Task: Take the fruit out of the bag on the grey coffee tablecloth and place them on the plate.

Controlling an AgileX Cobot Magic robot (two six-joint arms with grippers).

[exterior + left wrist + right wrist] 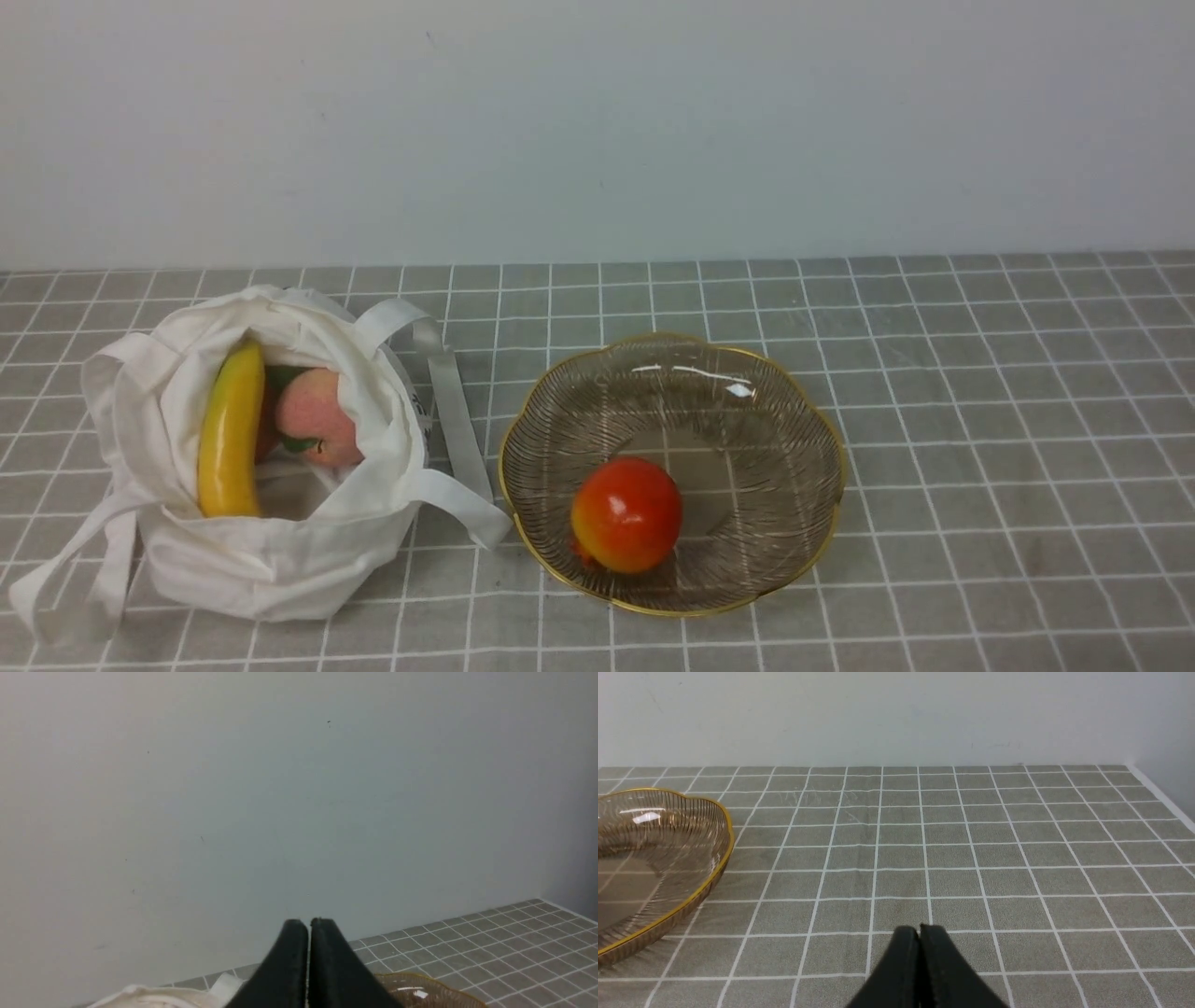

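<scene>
The white cloth bag point(271, 551) sits open at the left on the grey checked tablecloth point(980, 392). A yellow banana point(229, 434) and a pink peach point(317, 415) lie inside it. The brown glass plate point(794, 439) with a gold rim stands to its right and holds the orange-red fruit point(625, 513). Neither arm shows in the front view. My left gripper point(309, 924) is shut and empty, up in the air, with the bag's edge point(154, 996) and the plate's rim point(420, 989) below it. My right gripper point(919, 931) is shut and empty over bare cloth, right of the plate point(691, 812).
A plain pale wall point(597, 121) rises behind the table. The bag's strap handles point(457, 411) trail on the cloth between bag and plate and at the bag's front left. The cloth's right edge point(1162, 798) meets a side wall.
</scene>
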